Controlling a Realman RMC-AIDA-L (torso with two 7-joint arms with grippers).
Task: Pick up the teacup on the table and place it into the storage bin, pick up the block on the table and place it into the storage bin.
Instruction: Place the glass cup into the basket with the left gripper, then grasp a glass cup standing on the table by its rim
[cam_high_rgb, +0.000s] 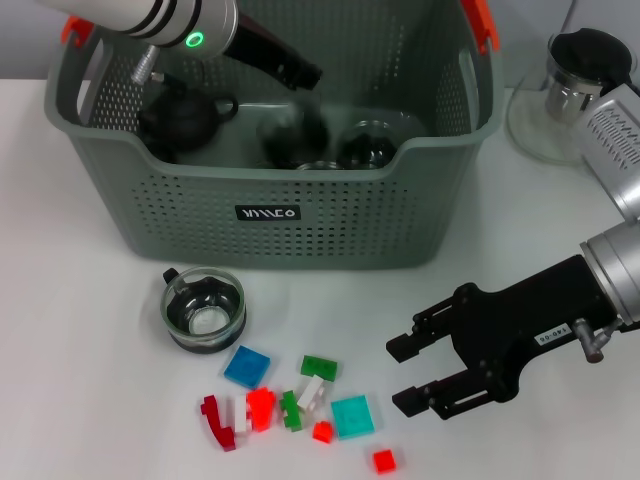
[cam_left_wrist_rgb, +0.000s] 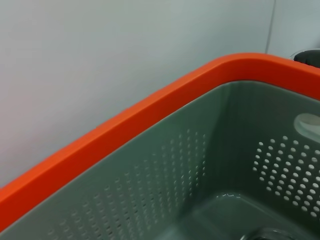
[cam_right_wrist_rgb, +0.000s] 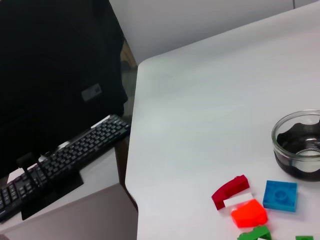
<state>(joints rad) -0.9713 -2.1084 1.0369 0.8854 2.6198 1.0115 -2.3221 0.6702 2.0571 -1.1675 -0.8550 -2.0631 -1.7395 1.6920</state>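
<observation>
Here the storage bin (cam_high_rgb: 270, 200) stands at the far middle of the white desk (cam_high_rgb: 80, 400), its grey-green perforated front wall bearing a small black label (cam_high_rgb: 268, 213) with white lettering. The left arm reaches down into the bin from the far-left corner; its left claw (cam_high_rgb: 305, 75) is deep inside and blurred, so I cannot tell whether its fingers are apart or together. Inside the bin sit a dark teapot (cam_high_rgb: 180, 118) toward the left and a couple of glass pieces (cam_high_rgb: 365, 145) toward the middle. The left wrist view shows the bin's orange-red rim piece (cam_left_wrist_rgb: 150, 110) and its perforated inner wall (cam_left_wrist_rgb: 200, 170).

A glass teacup (cam_high_rgb: 204, 310) with a dark base stands upright on the desk just in front of the bin's left half, apart from it. Near it, toward the robot, lies a scatter of blocks: a blue block (cam_high_rgb: 247, 366), a green one (cam_high_rgb: 319, 367), a teal one (cam_high_rgb: 351, 416), a dark red curved one (cam_high_rgb: 215, 420), a bright red-orange one (cam_high_rgb: 261, 407) and a small red one (cam_high_rgb: 384, 461) set a little apart.

The right claw (cam_high_rgb: 410, 375) hovers over the desk to the right of the blocks, its two black fingers spread apart and holding nothing. A glass pitcher (cam_high_rgb: 570, 90) with a black lid stands beside the bin's right end
</observation>
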